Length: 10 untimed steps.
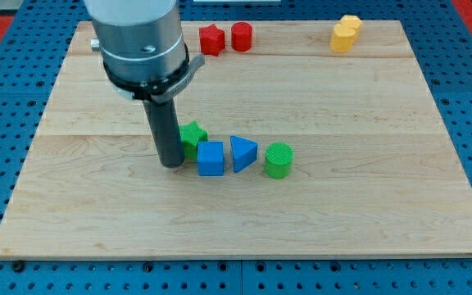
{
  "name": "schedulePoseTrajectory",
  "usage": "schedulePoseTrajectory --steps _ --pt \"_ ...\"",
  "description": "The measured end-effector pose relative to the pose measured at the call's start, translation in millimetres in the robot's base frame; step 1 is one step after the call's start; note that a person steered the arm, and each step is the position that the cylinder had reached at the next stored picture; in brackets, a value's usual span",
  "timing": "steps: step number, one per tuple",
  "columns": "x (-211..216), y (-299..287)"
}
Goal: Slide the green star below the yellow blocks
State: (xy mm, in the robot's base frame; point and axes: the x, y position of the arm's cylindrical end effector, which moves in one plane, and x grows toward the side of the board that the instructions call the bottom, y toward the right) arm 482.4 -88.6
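Note:
The green star lies left of the board's middle. My tip rests on the board right at the star's left side, touching or nearly touching it. The rod hides part of the star's left edge. Two yellow blocks sit close together at the view's top right, their shapes hard to make out. The star is far left of and lower than them.
A blue cube sits just below-right of the star, then a blue triangle and a green cylinder in a row to the right. Two red blocks sit at the top centre. The wooden board rests on a blue pegboard.

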Motion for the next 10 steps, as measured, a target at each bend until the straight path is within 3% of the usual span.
schedulePoseTrajectory --steps 4,6,8,10 --pt "-51 6" --pt "-77 63" --pt "-78 118" --pt "-63 119"
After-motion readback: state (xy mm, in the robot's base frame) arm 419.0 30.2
